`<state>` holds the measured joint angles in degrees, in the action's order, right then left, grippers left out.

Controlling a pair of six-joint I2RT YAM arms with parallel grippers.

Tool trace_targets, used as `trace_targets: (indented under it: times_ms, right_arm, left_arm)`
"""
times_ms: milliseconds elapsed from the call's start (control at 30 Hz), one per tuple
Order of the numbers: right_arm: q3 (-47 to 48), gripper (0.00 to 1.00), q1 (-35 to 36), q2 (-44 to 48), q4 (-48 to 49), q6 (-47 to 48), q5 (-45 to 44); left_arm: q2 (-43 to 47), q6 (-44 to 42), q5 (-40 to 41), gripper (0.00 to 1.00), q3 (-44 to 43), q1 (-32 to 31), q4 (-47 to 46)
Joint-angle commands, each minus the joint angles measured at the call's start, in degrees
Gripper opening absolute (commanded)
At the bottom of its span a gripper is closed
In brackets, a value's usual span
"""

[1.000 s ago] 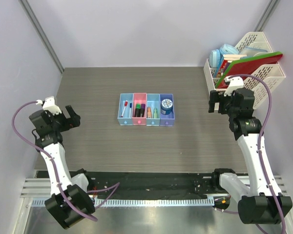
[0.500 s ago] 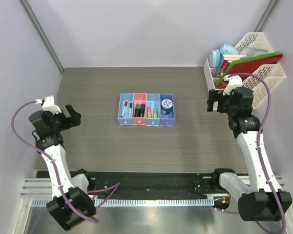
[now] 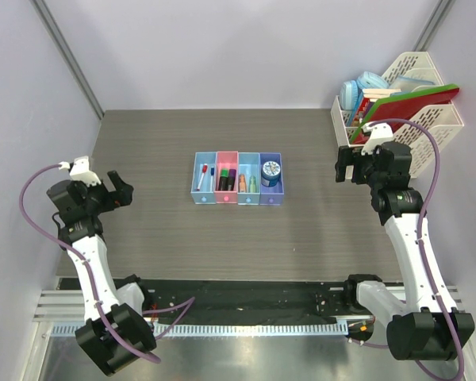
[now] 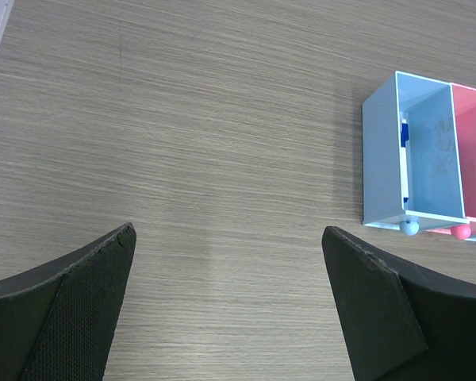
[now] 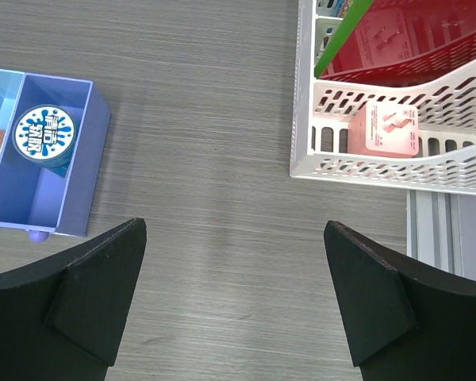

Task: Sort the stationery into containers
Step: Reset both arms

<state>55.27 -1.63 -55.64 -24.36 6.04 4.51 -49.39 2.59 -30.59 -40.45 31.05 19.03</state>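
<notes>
**Change since the earlier frame:** slight only. The left gripper (image 3: 117,192), near the left edge of the tabletop (image 3: 159,238), has drifted marginally. The right gripper (image 3: 347,168), near the right edge, has crept a little toward the far edge. Nothing on the tabletop has shifted.

**Jaws:** both pairs stand spread to their full width and hold nothing. Each wrist view shows only bare wood between the fingers.

**Task items:** the containers (image 3: 238,198), four joined bins, sit in a row at the middle of the tabletop.
- The pens (image 3: 202,176) lie in the left-hand light blue bin.
- The highlighters (image 3: 227,178) lie in the pink bin.
- The orange and pale-green bits (image 3: 247,183) lie in the third bin.
- The blue tub (image 3: 271,172) lies in the purple-blue bin.

No loose item is seen elsewhere.

**Assessment:** sorting appears complete, and the step in hand is judged to be standing off.

**Doing it well:**
- Hold both arms well apart from the row.
- Leave the jaws wide.
- Do not let the right arm brush the file rack (image 3: 416,119) just beside it at the far right corner.
- Confirm that every pen lies wholly inside its bin.
</notes>
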Motion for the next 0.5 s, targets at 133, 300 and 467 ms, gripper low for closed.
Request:
trace_targets:
  times_ms: [133, 300, 467]
  right_arm:
    - [-0.42, 1.0, -0.13, 0.35, 2.21, -0.07, 1.2]
    - [-0.6, 1.0, -0.13, 0.18, 2.21, 0.02, 1.81]
    - [-0.51, 1.0, -0.13, 0.44, 2.21, 0.02, 2.16]
  left_arm:
    - [-0.18, 0.57, -1.75, 1.0, 0.19, 0.33, -2.33]
    - [-0.27, 0.57, -1.84, 1.0, 0.28, 0.33, -2.24]
    - [-0.45, 0.57, -2.02, 1.0, 0.19, 0.33, -2.24]
